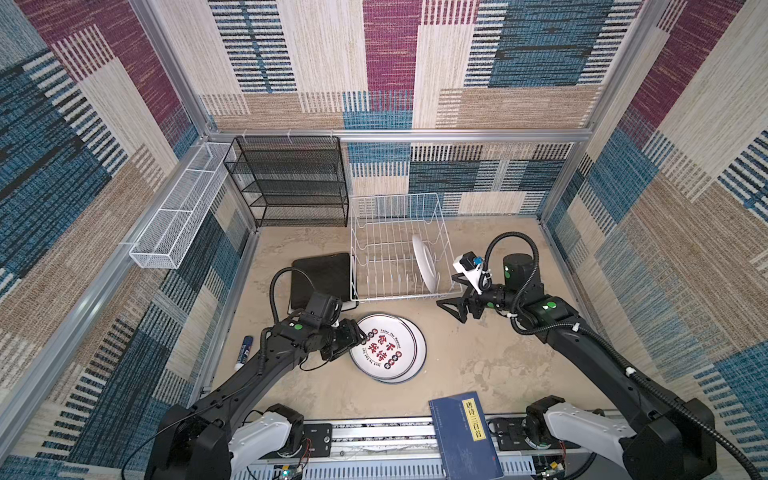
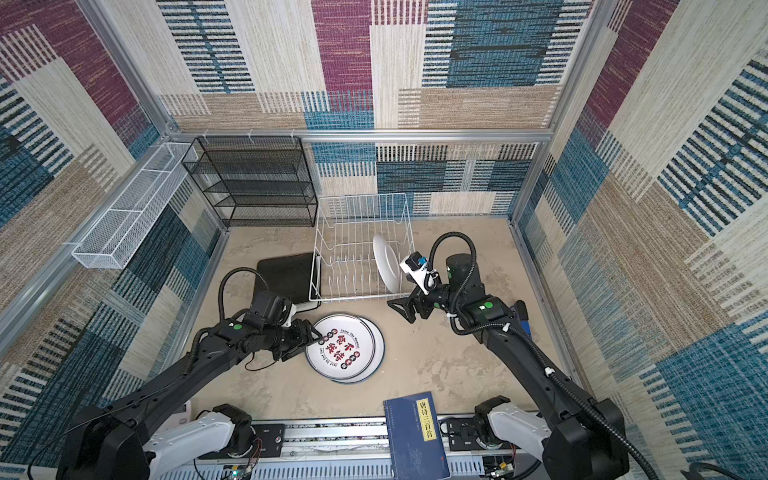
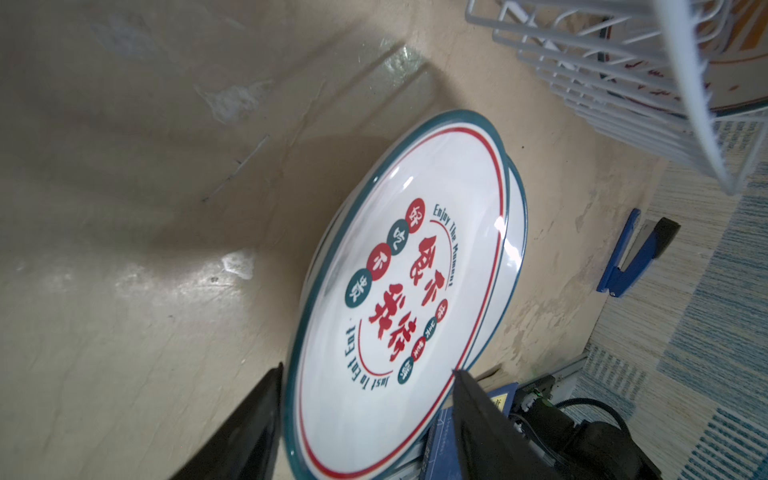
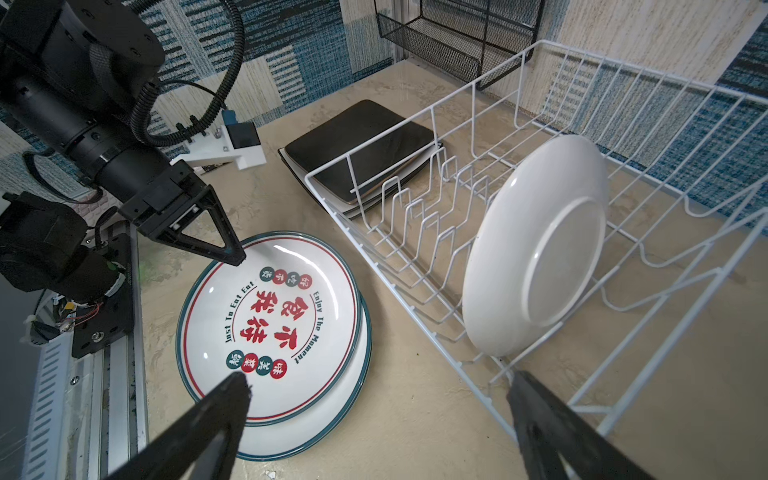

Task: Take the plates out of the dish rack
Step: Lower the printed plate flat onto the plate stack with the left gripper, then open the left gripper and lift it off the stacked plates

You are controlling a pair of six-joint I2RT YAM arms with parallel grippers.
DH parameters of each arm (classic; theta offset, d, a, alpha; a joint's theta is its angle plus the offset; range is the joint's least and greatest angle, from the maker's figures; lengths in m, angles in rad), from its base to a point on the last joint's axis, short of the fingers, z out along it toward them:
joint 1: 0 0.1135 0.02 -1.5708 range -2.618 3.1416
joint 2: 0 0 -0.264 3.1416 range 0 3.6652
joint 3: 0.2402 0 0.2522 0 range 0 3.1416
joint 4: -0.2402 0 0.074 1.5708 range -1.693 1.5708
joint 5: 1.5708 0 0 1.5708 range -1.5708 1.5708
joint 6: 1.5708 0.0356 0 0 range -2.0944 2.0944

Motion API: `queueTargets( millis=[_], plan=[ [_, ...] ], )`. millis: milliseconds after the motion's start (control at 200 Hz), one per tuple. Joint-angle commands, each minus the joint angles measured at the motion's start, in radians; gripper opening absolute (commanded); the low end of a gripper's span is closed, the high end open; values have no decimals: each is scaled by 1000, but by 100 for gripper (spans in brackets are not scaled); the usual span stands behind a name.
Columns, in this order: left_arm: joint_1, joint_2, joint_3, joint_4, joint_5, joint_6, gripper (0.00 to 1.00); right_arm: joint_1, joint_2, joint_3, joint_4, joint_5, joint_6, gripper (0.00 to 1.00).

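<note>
Since only one plate (image 1: 424,262) is to be seen in the dish rack (image 1: 386,232), a plain white round one stood on edge between the prongs near the rack's right end with its underside turned toward the right arm, the loading is judged to be only just begun. Just in front of the rack a stack of round plates (image 1: 384,347) lies flat on the worktop (image 1: 478,365), the top one printed with red characters inside a teal rim, and a stack of square plates (image 1: 322,278) with a black one uppermost lies just beside the rack's left side. The left gripper (image 1: 360,336) is held low at the near-left edge of the round stack; in the left wrist view its jaws are seen parted over that edge with nothing clamped, so the picking-up of the top plate is taken to be the step in hand. The right gripper (image 1: 451,311) is spread wide and empty, just outside the rack's near right corner and near the standing plate. For the next move, it is judged that the left gripper's jaws would have to be closed across the top plate's thin edge, and the plate lifted straight up, clear of the plate beneath, before being carried to the dish rack.
</note>
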Motion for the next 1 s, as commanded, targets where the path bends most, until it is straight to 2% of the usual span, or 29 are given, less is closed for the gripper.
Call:
queueTargets(
  millis=[0,240,571,711,992],
  plan=[
    [-3,28,19,-42,-8,38,64,2,6,1,25,10,10,99],
    [-30,79,39,-20,3,52,62,3,12,4,26,16,19,99],
    [-73,163,94,-25,31,87,65,3,13,7,30,27,21,99],
    [-73,164,108,-63,4,88,67,2,11,5,30,39,22,99],
    [-73,95,156,-169,-137,82,71,2,12,9,36,64,29,99]
  ],
)
